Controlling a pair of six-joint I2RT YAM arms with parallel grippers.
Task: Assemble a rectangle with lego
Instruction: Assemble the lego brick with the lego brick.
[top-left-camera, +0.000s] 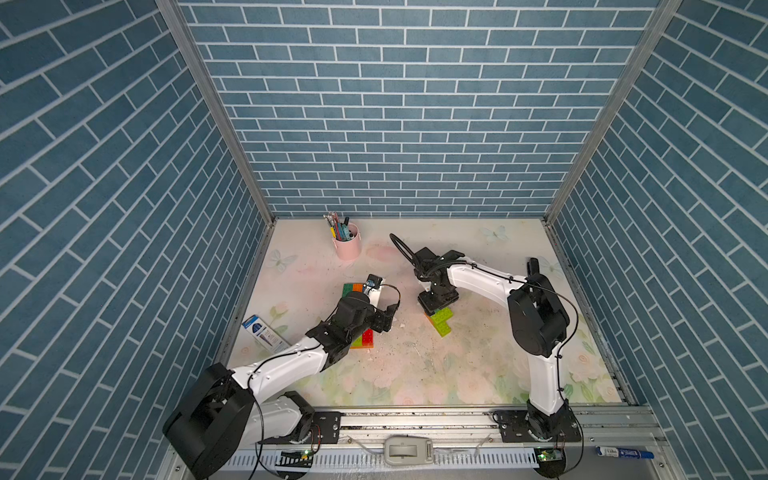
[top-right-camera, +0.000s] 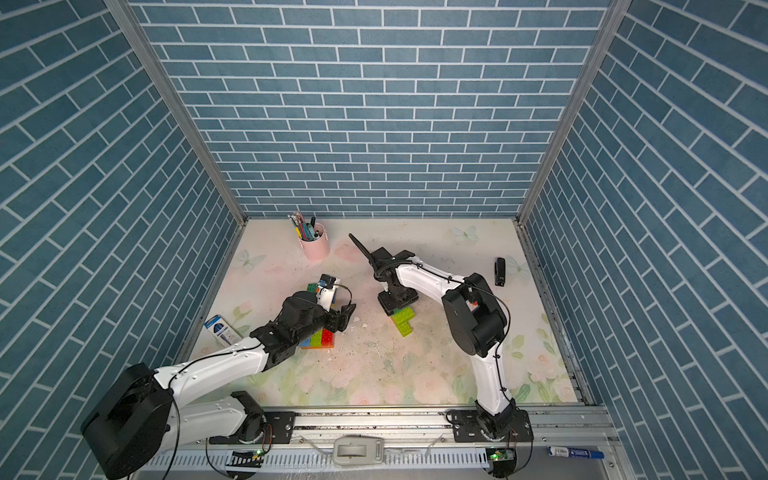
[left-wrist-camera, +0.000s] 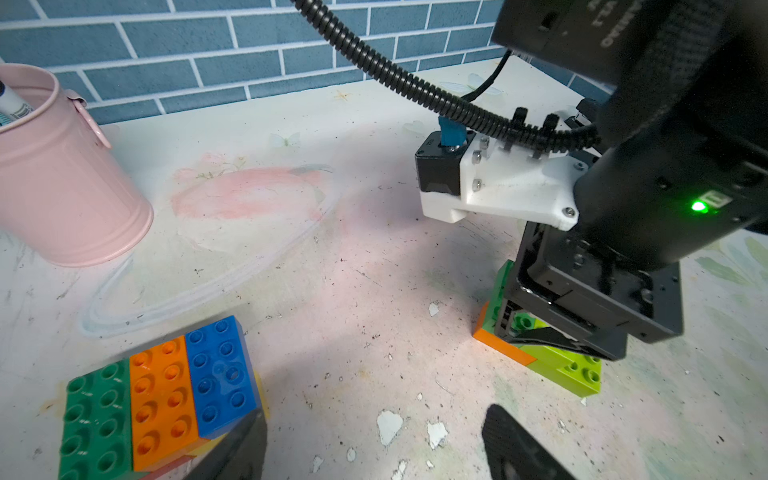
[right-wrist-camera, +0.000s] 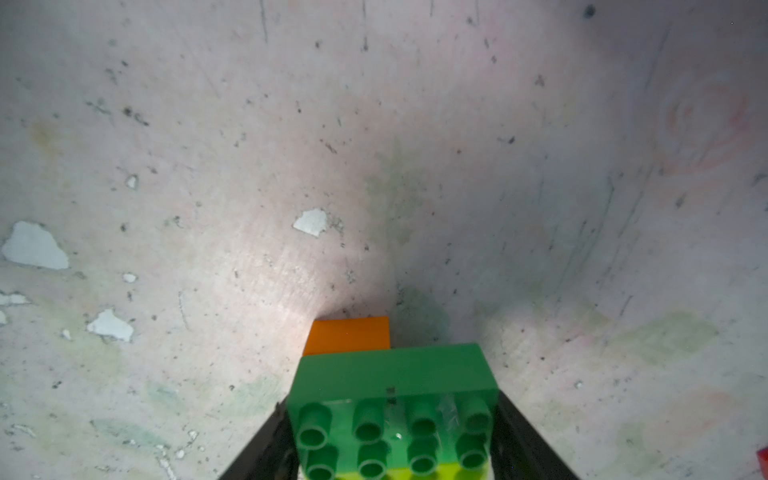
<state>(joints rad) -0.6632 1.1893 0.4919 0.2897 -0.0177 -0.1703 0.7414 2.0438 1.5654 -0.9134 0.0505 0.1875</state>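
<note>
The counter (top-left-camera: 415, 374) carries two lego groups, well apart.

1. The larger group is a flat slab (left-wrist-camera: 162, 395) of bricks set side by side. Dark green, orange and blue rows show in the left wrist view. It lies under the left arm.
2. The smaller group is a cluster (top-left-camera: 444, 323) of lime bricks with an orange brick (right-wrist-camera: 349, 336) at one end. It lies under the right arm, nearer the middle of the counter.
3. A dark green brick (right-wrist-camera: 395, 370) sits on top of the cluster, studs up.

The right pincer (right-wrist-camera: 390, 428) points straight down and is closed on two opposite sides of the dark green brick. The left pincer (left-wrist-camera: 374, 432) stands open and empty, just beside the slab's blue row.

Step in hand, as judged: work on the dark green brick at the cluster. Whether it is being pressed home or pulled off cannot be told.

The next move probably calls for a vertical force with studs aligned. Side load would shift the unbraced cluster. Both groups remain to be joined into one rectangle
</note>
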